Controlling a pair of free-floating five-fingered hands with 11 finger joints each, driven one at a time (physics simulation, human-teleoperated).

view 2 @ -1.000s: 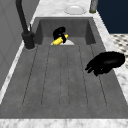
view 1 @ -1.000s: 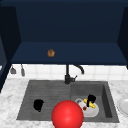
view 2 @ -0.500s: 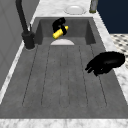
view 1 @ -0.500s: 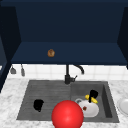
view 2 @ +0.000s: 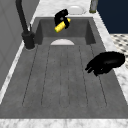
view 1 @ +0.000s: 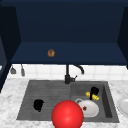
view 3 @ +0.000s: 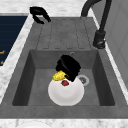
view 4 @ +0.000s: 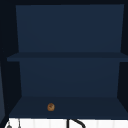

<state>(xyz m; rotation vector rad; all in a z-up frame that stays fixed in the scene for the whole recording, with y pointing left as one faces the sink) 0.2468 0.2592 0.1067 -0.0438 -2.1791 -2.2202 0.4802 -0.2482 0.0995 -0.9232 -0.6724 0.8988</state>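
right hand (view 1: 94, 91) lifted | yellow corn (view 1: 92, 96) clasped, above plate (view 1: 91, 110)

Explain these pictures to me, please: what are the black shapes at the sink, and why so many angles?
The black shapes are the robot: two floating hands with no arms or body, in a simulated kitchen. Four cameras watch the same moment: one from the front, one along the sink from each side, and one aimed at the cabinet above.

The right hand is over the basin, its fingers curled round a yellow corn cob. Under it lies a white plate with a small red bit on it. The left hand hovers over the ribbed drainboard with relaxed fingers, holding nothing.

A black faucet stands behind the sink. A red ball shows at the front edge, and a small brown thing sits on the cabinet shelf.
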